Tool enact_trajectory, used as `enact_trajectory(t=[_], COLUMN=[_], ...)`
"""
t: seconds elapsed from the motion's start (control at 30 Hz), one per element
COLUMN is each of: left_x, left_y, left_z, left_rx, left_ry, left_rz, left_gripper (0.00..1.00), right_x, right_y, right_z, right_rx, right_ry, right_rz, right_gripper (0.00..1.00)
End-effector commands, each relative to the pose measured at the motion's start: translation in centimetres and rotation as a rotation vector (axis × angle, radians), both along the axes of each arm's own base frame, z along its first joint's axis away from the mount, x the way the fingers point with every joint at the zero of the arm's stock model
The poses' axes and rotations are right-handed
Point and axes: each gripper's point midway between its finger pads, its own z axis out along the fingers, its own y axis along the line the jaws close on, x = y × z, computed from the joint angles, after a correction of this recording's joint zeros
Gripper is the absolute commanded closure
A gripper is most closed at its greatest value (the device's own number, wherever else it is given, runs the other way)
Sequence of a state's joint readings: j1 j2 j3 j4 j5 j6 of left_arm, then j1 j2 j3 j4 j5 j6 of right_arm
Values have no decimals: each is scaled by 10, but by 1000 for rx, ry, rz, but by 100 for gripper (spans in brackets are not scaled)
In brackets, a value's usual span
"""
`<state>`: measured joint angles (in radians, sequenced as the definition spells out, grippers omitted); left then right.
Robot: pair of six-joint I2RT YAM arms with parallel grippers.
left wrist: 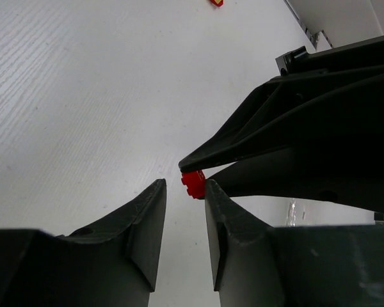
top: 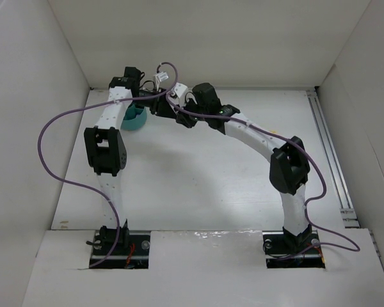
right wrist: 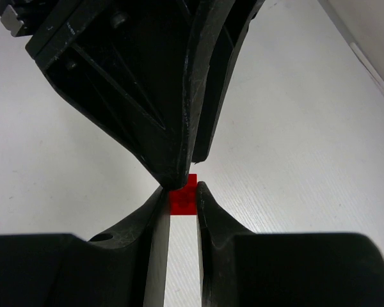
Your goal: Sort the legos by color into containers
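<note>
My right gripper [right wrist: 181, 190] is shut on a small red lego [right wrist: 182, 198], pinched between its fingertips above the table. In the left wrist view the same red lego [left wrist: 193, 183] sits at the tips of the right gripper's black fingers. My left gripper [left wrist: 184, 187] is open, and its right fingertip [left wrist: 212, 192] is touching or nearly touching the brick, which is between the jaws. In the top view the two grippers meet tip to tip at the back of the table, left gripper [top: 155, 97] [top: 165, 107] and right gripper, just right of the teal bowl [top: 136, 119]. The left arm hides most of the bowl.
A small red and yellow lego piece [left wrist: 216, 2] lies on the white table at the top edge of the left wrist view. White walls enclose the table at the back and on both sides. A rail [top: 329, 160] runs along the right edge.
</note>
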<state>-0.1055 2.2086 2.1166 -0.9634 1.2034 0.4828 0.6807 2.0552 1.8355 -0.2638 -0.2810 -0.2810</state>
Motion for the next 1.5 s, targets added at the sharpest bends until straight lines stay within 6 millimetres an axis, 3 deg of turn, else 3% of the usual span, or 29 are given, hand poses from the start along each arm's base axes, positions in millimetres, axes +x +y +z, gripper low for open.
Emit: enact_trajectory(t=[0.0,0.23,0.37,0.57,0.6,0.7,0.73,0.83,0.87,0.9,0.97,1.03,1.1,1.17,1.2,1.27,1.3,1.33,1.37,1.43,1.47], left_x=[-25,-28,-30,-28,-28,-24,-26,-17,-19,-9,-13,-13,-22,-28,-36,-41,-49,-47,-55,-62,-65], left_y=[-14,-13,-14,-7,-7,9,14,34,39,46,49,50,51,53,51,51,49,48,44,40,36], left_z=[11,11,12,8,10,18,29,31,48,38,55,51,59,47,57,48,61,68,51,56,52], left_rx=[-46,-43,-52,-60,-61,-95,-108,-143,-144,-135,-151,-150,-137,-105,-88,-50,-39,-25,-14,1,-2], left_ry=[66,76,77,89,72,35,0,-13,-65,-123,-158,-213,-315,-407,-525,-648,-740,-860,-869,-962,-1022], left_rz=[-64,-70,-76,-63,-63,-30,-22,66,92,130,172,181,156,148,120,122,117,109,99,103,102], left_gripper=[73,100,100,99,80,59,47,30,26,26,26,28,29,30,30,31,33,35,39,57,60], right_x=[21,25,29,29,26,26,29,29,24,21,16,10,1,-7,-9,-15,-23,-23,-28,-36,-38], right_y=[25,30,28,24,24,18,14,0,-2,-6,-11,-15,-24,-33,-34,-36,-38,-41,-40,-43,-43], right_z=[70,75,79,69,74,71,71,71,67,68,58,55,56,67,70,69,68,71,76,79,83], right_rx=[176,209,216,201,209,233,247,324,348,357,368,406,457,502,521,550,555,574,584,590,590], right_ry=[-209,-221,-239,-232,-237,-191,-171,-31,35,69,155,269,401,492,531,648,707,757,774,825,822], right_rz=[-23,-57,-79,-96,-88,-106,-118,-143,-150,-151,-128,-119,-79,2,24,58,107,117,152,211,228], right_gripper=[94,94,94,95,97,97,98,98,98,98,99,99,99,99,100,100,100,100,100,100,100])
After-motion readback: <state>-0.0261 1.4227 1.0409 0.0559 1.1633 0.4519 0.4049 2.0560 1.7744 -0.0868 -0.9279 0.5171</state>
